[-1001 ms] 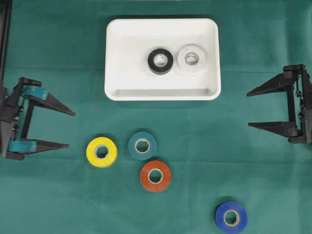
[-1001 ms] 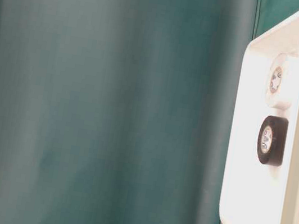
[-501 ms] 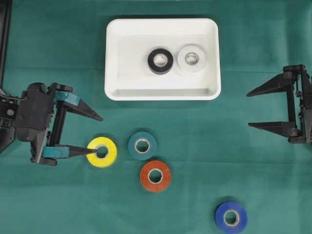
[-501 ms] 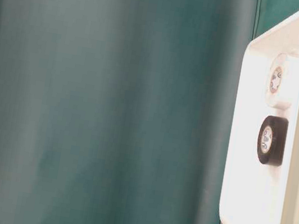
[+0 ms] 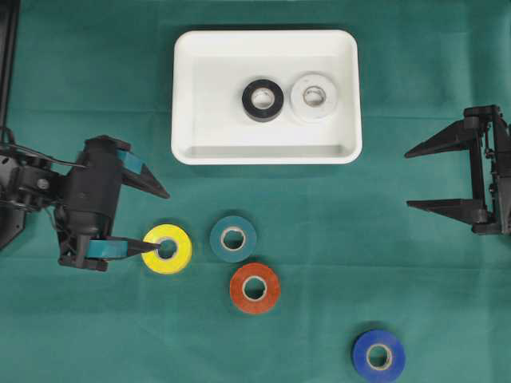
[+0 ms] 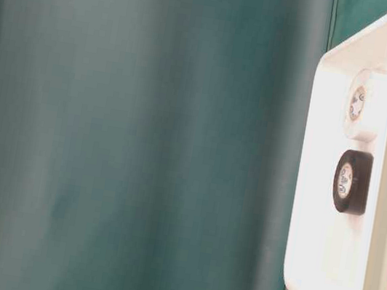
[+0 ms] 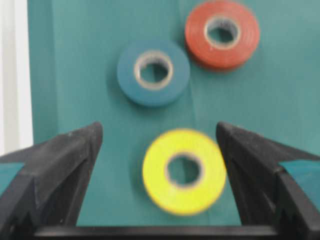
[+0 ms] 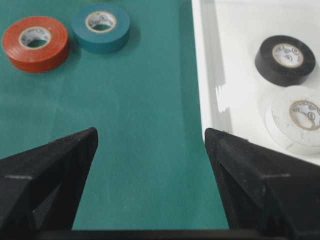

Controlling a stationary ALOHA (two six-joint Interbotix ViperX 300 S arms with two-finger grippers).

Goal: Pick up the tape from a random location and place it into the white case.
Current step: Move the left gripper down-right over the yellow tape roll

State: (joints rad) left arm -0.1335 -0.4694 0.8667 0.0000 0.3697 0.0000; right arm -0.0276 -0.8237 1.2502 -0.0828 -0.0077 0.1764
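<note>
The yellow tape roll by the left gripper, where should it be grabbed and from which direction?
The yellow tape roll lies flat on the green cloth, hole up. Probably best to come straight down and pinch its outer rim on opposite sides. The open left gripper is still high above the table, with room beside the teal roll.

Green cloth [image 5: 319, 215] covers the table – flat, faint fold lines. Black post [image 5: 8, 48] stands at far left edge – partly cropped.
</note>
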